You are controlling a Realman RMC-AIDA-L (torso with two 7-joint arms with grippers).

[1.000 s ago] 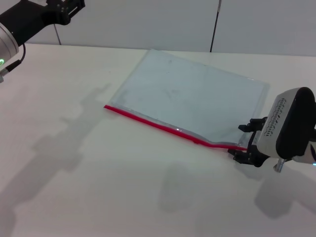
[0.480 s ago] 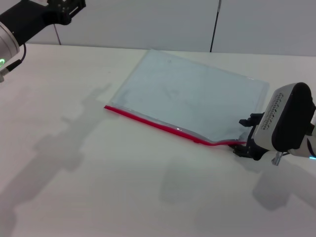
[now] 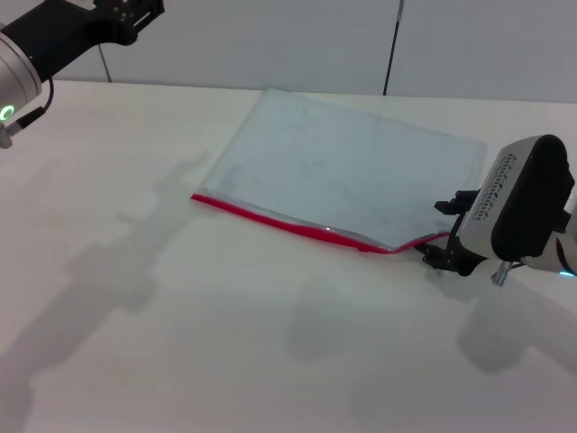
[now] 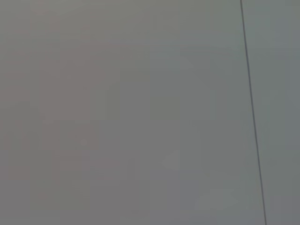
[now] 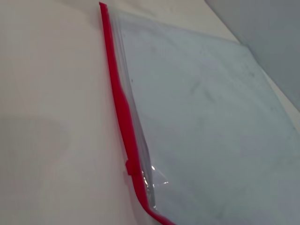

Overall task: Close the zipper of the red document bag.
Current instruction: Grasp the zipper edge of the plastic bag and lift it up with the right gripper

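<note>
The red document bag (image 3: 347,176) lies flat on the white table, a translucent pale blue-grey pouch. Its zipper (image 3: 288,223) is a red strip along the near long edge. My right gripper (image 3: 444,236) is at the zipper's right end and open; that end curves up off the table toward the gripper. In the right wrist view the zipper (image 5: 123,105) runs away from the camera, and the bag's (image 5: 206,122) layers gape apart at the close end. My left gripper (image 3: 135,13) hangs high at the far left, away from the bag.
The white table (image 3: 180,343) stretches bare to the front and left of the bag. A grey wall (image 3: 270,41) with a dark vertical seam (image 3: 392,45) stands behind the table. The left wrist view shows only that wall (image 4: 117,112).
My right gripper has moved away from me toward the back of the table, taking the zipper's right end with it. That end now bends upward. The left arm has barely shifted.
</note>
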